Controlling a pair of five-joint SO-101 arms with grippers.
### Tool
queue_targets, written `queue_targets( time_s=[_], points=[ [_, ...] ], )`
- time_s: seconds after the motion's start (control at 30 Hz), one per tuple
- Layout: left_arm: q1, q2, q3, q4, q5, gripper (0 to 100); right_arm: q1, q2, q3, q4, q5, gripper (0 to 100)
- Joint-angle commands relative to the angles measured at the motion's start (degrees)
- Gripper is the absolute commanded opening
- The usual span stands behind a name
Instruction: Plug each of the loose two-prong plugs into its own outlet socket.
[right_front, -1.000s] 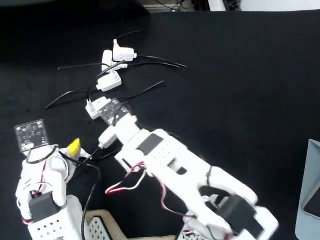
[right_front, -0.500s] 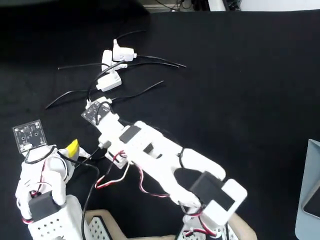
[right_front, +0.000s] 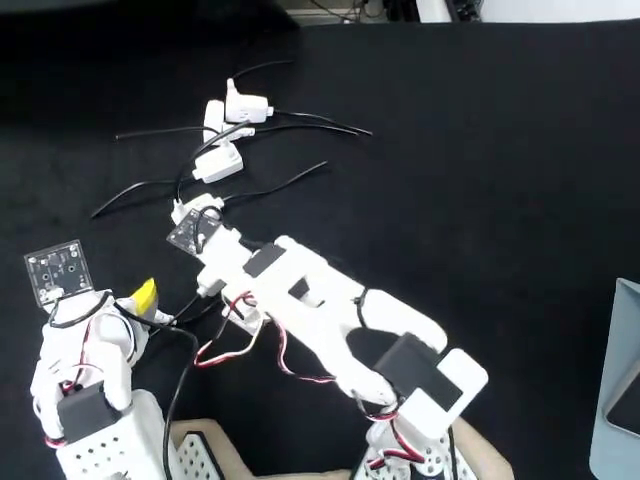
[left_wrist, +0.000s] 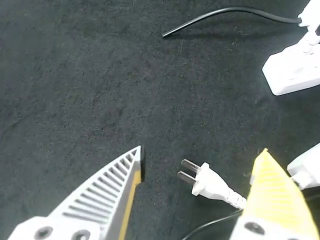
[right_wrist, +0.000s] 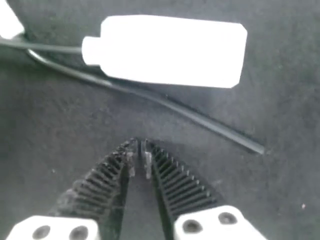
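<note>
left wrist view: plug (left_wrist: 206, 181) between tips of parted left end effector (left_wrist: 202, 149)

- Counter (right_front: 500, 200): plain black cloth all over.
- Plug (left_wrist: 207, 181): white body, dark metal prongs.
- Socket block (right_wrist: 165, 50): plain white, with a black cord (right_wrist: 200, 120) just beside it.
- Left hand (left_wrist: 200, 152): one half white, the other yellow, both ribbed.
- Right hand (right_wrist: 139, 145): black with saw-toothed ridges, on white bases.
- Arms (right_front: 320, 300): white shells with black patches, and red, black and white wires (right_front: 235, 345) at 6 o'clock on the counter.
</note>
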Motion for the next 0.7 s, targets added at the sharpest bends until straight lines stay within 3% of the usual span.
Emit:
queue_targets(
  time_s=[0.0,0.07,0.27,0.67],
  points=[
    [-0.5,-0.4,-0.2,-1.2,0.3,34,1.5,-5.1,-1.9,2.3,0.7,1.3],
    [-0.3,-0.4,-0.2,-1.2,0.3,34,1.4,-8.5,-1.9,2.4,0.7,3.2],
    [-0.3,-0.4,0.2,-1.3,0.3,34,1.4,-12.1,-2.1,2.4,4.3,24.4],
    [-0.5,-0.4,0.3,-1.3,0.3,34,0.4,2.5,-11.8,2.0,7.9,24.0]
  ],
)
